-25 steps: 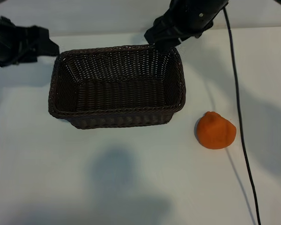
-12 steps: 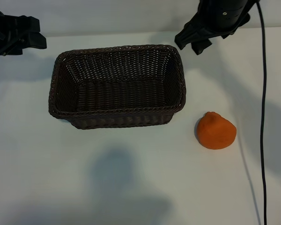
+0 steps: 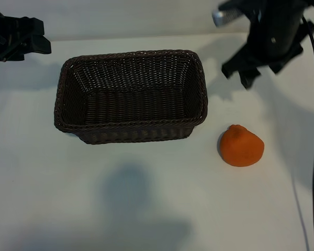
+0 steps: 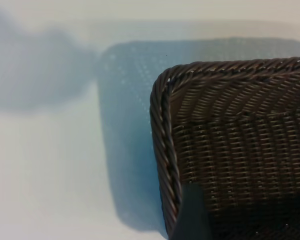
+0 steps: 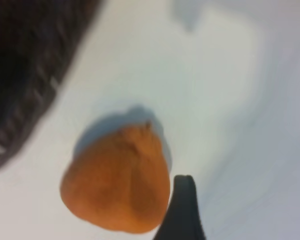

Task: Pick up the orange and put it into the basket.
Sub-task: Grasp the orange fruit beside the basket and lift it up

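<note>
From the outside camera, my right gripper (image 3: pixel 242 74) is hanging over the table (image 3: pixel 146 198), off the basket's far right corner, jaws spread and holding nothing. The orange (image 3: pixel 241 146) sits on the table nearer the camera than those jaws, well apart from them and just beside the basket (image 3: pixel 131 97) on its right. The basket has nothing in it. My left gripper (image 3: pixel 39 43) is parked off the basket's far left corner, jaws released too. On the left wrist cam I only get one dark fingertip (image 4: pixel 190 215) over a rounded corner of the basket (image 4: pixel 230 130), braided rim right next to it. On the right wrist cam the orange (image 5: pixel 117 185) is right beside the one fingertip (image 5: pixel 182 210) I can see, though I can't tell if it's touching, and the basket wall (image 5: pixel 25 75) is off to the orange's other side.
</note>
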{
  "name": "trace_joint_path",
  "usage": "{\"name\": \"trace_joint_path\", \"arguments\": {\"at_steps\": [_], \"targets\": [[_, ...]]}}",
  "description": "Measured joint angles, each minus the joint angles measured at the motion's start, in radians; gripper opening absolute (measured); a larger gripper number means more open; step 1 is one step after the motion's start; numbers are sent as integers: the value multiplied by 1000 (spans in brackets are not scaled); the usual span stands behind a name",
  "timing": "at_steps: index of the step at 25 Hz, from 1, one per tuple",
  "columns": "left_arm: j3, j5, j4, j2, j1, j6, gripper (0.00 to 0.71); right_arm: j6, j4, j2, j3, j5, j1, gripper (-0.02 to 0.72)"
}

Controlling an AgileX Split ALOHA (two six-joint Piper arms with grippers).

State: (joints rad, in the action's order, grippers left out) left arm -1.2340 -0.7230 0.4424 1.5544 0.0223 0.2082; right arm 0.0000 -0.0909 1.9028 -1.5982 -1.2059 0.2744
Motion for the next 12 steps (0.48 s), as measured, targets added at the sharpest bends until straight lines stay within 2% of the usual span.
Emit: {"name": "trace_joint_path", "arguments": {"at_steps": [6,12], "targets": [[0,1,-6,0,0,-1,594,-16,82,-1,120,75,-9,585],[0,1,-14,0,0,-4,594,-35,116,-54,247,169,-9,585]]}}
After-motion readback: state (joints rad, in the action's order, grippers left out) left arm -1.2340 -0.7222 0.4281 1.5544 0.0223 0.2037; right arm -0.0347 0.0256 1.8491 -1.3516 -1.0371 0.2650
